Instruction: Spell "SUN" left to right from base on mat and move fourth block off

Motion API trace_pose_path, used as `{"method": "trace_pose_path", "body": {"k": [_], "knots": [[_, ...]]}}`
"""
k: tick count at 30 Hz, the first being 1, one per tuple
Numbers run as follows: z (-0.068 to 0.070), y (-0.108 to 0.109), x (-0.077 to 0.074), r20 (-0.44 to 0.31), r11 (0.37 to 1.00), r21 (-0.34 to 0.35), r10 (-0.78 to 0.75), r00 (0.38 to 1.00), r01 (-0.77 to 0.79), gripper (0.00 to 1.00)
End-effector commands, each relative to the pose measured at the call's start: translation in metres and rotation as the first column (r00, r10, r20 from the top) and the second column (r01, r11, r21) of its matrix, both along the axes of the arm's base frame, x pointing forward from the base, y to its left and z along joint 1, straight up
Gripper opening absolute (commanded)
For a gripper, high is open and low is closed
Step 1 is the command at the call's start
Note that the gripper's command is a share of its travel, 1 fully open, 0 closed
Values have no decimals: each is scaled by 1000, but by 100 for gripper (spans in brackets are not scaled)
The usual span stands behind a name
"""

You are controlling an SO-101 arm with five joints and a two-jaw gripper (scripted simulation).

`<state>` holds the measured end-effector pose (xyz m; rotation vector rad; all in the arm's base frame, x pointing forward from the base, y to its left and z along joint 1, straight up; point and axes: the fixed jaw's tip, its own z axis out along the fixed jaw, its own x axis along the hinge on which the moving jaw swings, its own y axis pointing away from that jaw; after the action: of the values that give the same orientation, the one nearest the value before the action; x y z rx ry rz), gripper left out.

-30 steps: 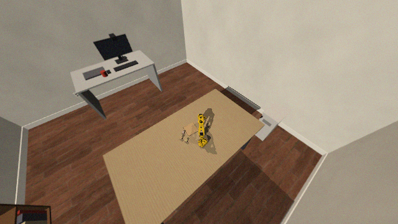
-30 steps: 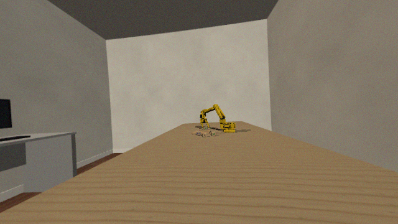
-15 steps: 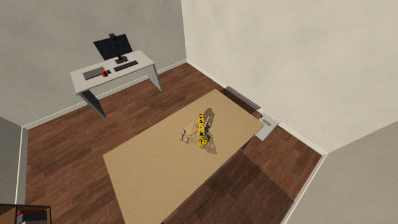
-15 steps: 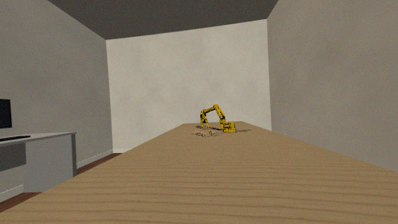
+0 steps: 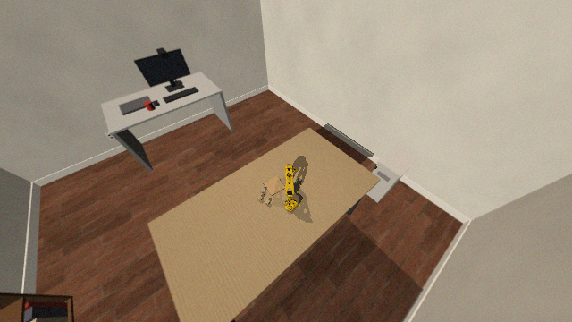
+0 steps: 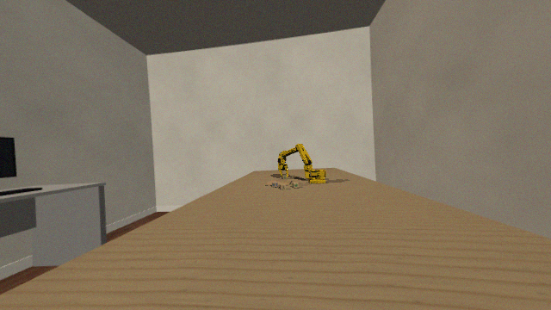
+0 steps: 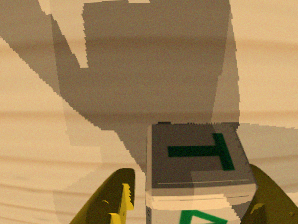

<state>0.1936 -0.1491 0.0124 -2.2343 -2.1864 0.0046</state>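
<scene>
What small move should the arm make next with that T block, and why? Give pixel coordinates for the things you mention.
Probably ease the gripper (image 5: 290, 166) (image 6: 284, 174) (image 7: 190, 170) a touch more closed before any lift. In the wrist view, the T block (image 6: 284, 176) (image 7: 200, 156) lies between the fingers, near the right-hand one, but a strip of table (image 7: 50, 115) shows beside the other. I can't tell whether it's gripped.
</scene>
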Motion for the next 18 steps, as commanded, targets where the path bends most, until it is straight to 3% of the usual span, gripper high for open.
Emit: {"method": "trace_pose_path", "body": {"k": [1, 18], "knots": [[18, -8, 7, 75, 998, -59, 3, 997, 2, 17], [18, -8, 5, 75, 998, -60, 3, 997, 2, 13]]}}
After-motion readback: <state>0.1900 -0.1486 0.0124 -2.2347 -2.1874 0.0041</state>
